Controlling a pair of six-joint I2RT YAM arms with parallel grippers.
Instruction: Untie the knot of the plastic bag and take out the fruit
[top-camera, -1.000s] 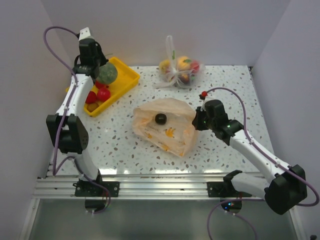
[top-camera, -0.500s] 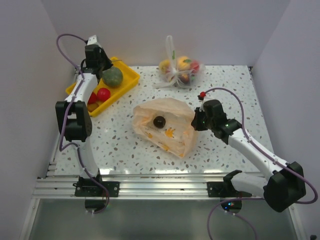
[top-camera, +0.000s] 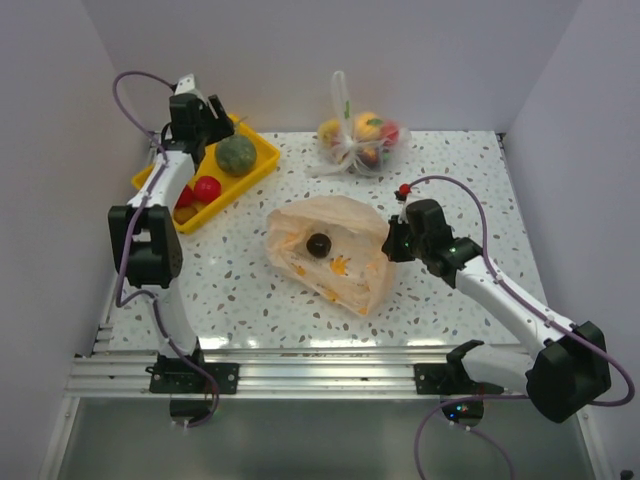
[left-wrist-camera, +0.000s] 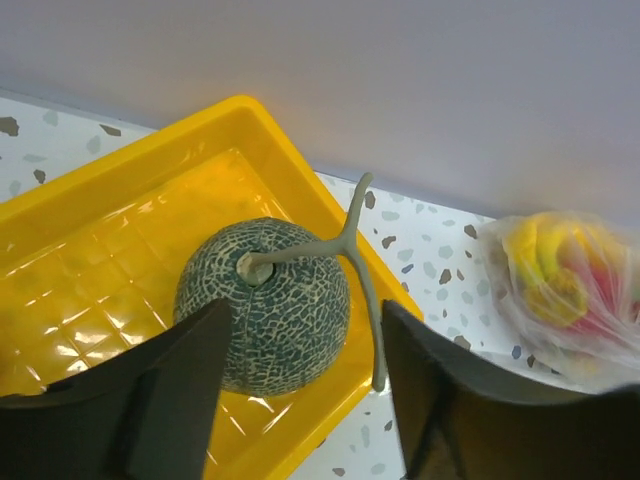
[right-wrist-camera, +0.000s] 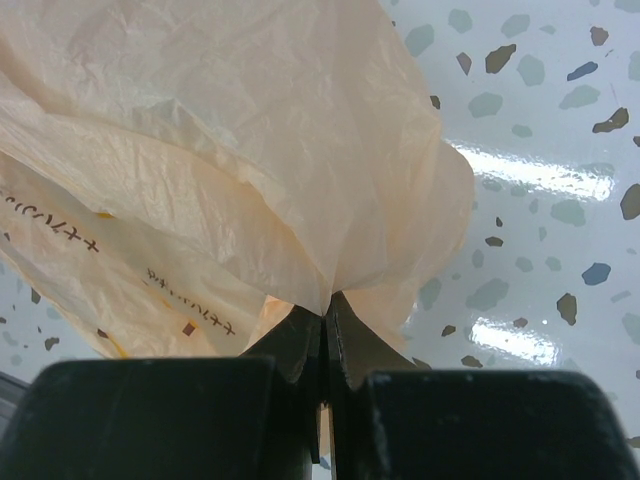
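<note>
Left end effector (left-wrist-camera: 305, 330) has spread above melon (left-wrist-camera: 262, 300); wrist view shows right end effector (right-wrist-camera: 325, 310) pinching plastic bag (right-wrist-camera: 250, 150).

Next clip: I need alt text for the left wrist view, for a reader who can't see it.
A green netted melon with a T-shaped stem sits in a yellow tray, framed on both sides by the open left pincer. To the right, a clear bag of fruit lies blurred on the speckled table.

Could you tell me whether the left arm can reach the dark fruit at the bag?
Probably yes: left gripper has open, empty jaws, nothing stands between; plastic bag may cover the dark fruit.
</note>
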